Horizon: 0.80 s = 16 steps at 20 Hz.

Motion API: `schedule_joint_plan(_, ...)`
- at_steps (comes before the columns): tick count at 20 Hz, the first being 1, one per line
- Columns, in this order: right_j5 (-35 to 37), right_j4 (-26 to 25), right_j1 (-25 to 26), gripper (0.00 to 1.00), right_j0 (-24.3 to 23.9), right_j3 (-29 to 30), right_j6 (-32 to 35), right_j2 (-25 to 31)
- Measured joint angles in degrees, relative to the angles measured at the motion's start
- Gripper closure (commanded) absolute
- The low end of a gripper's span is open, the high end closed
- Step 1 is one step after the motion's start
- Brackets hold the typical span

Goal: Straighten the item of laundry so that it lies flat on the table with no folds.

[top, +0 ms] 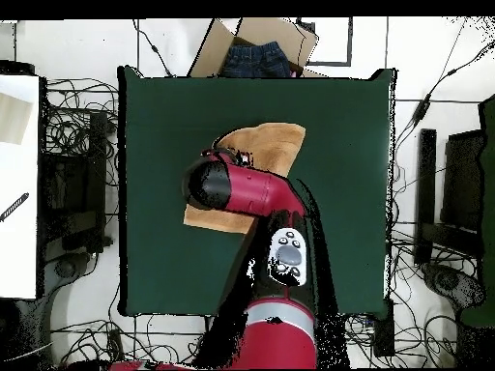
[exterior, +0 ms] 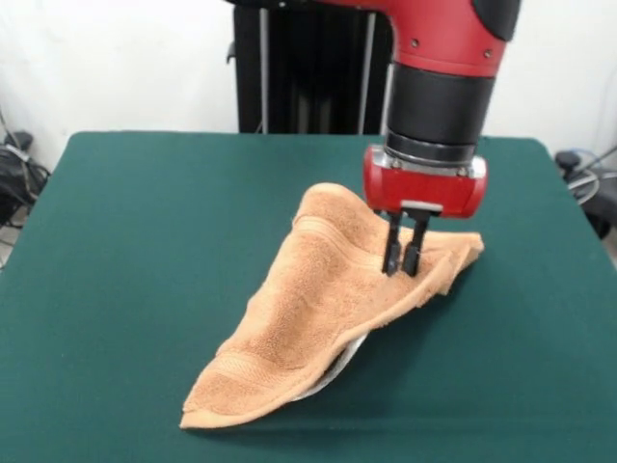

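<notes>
The tan-orange towel [exterior: 308, 299] lies crumpled on the dark green table [exterior: 135, 251], right of centre, running from a raised hump at the far side down to a corner near the front edge. A bit of white [exterior: 333, 371] peeks from under its near edge. My gripper [exterior: 402, 260] points straight down on the towel's right part, with the fingers close together and pinching the cloth, which rises in a ridge toward them. In the overhead view the arm [top: 242, 188] covers the gripper and the towel's middle; the towel [top: 271, 145] shows on both sides of it on the table [top: 348, 193].
A cardboard box with blue jeans [top: 259, 56] sits just beyond the table's far edge in the overhead view. Cables and black stands [top: 454, 193] surround the table. The black pedestal [exterior: 308, 68] stands behind the table.
</notes>
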Motion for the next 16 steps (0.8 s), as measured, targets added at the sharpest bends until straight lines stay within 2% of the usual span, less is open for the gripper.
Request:
schedule_joint_plan(6,-3.2,3.6,2.7,1.0,4.1,0.2,1.2,-1.4)
schedule_joint_plan(16,-5.1,7.6,4.5,1.0,7.0,0.3,3.2,-2.4)
